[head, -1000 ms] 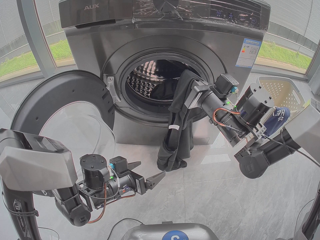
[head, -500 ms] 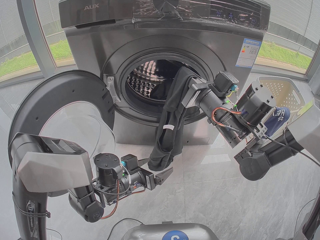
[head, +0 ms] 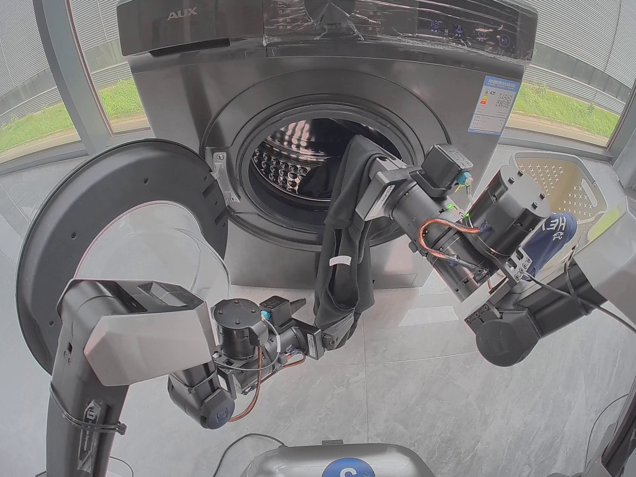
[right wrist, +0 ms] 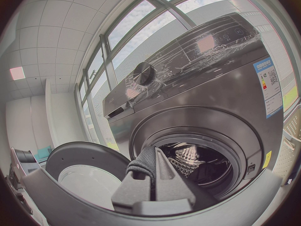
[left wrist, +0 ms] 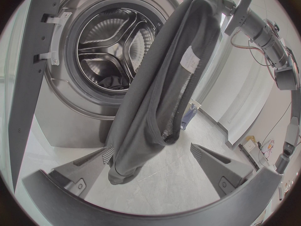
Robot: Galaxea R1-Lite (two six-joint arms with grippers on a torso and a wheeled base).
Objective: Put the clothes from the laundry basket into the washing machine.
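Dark garment (head: 348, 233) pinched at its top by right gripper (right wrist: 154, 157) fingers, hanging across right rim of washing machine (head: 199, 94) mouth, low end off the floor (head: 411, 392). Left gripper (left wrist: 150, 148) fingers spread around that low end; door (head: 126, 187) swung wide left, laundry basket (head: 563, 180) right.

Left gripper (left wrist: 152, 150) has advanced, its open fingers now flanking the garment (head: 344, 253), itself carried slightly leftward.
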